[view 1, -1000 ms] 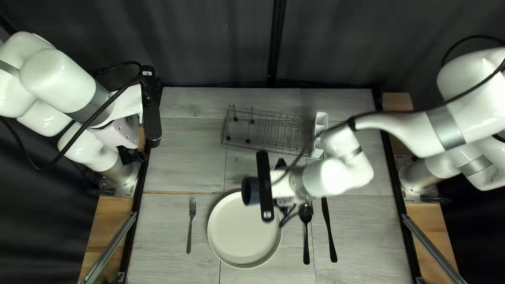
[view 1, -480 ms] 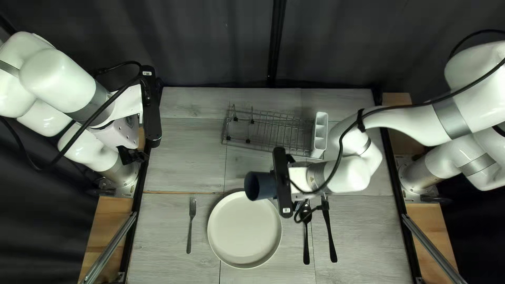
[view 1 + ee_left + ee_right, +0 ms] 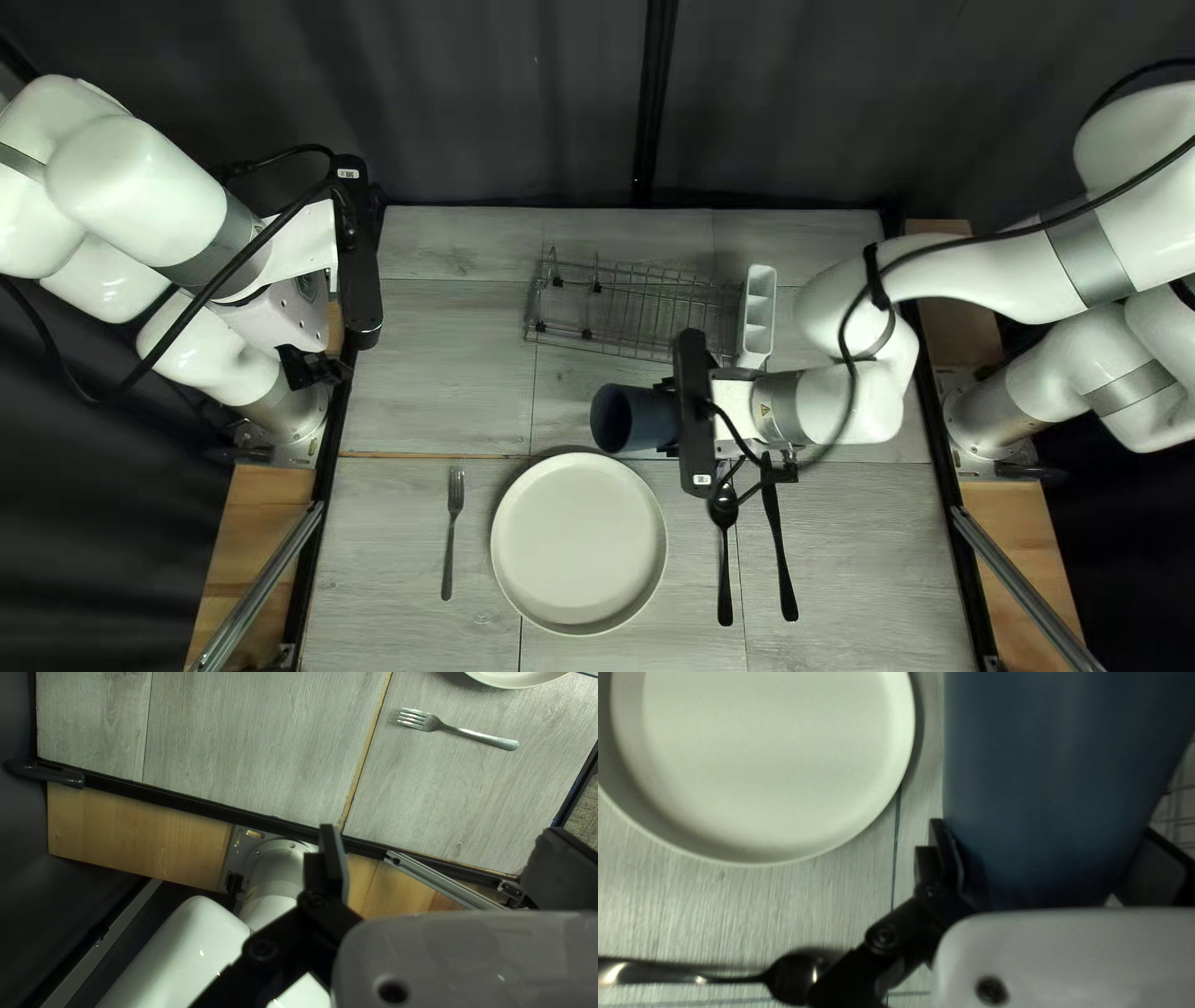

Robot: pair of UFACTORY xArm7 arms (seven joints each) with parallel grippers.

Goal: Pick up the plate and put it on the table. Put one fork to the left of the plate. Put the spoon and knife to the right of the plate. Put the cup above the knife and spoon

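In the top left view my right gripper (image 3: 685, 417) holds the dark blue cup (image 3: 632, 418) sideways, its mouth facing left, above the table beyond the plate (image 3: 579, 544). The right wrist view shows the cup (image 3: 1055, 784) between both fingers of my right gripper (image 3: 1042, 865), touched from two sides. The fork (image 3: 452, 533) lies left of the plate; the spoon (image 3: 725, 554) and knife (image 3: 779, 554) lie right of it, their upper ends near the right arm. My left gripper (image 3: 311, 367) hangs over the table's left edge; in its wrist view the left gripper (image 3: 430, 858) stands open and empty.
A wire dish rack (image 3: 635, 305) stands toward the table's far edge, with a white compartment holder (image 3: 757, 317) at its right end. The right arm's black cable loops over the tops of the spoon and knife.
My right gripper has moved right with the cup, away from above the plate's upper edge, and its cable has swung. The left arm, plate and cutlery have stayed put.
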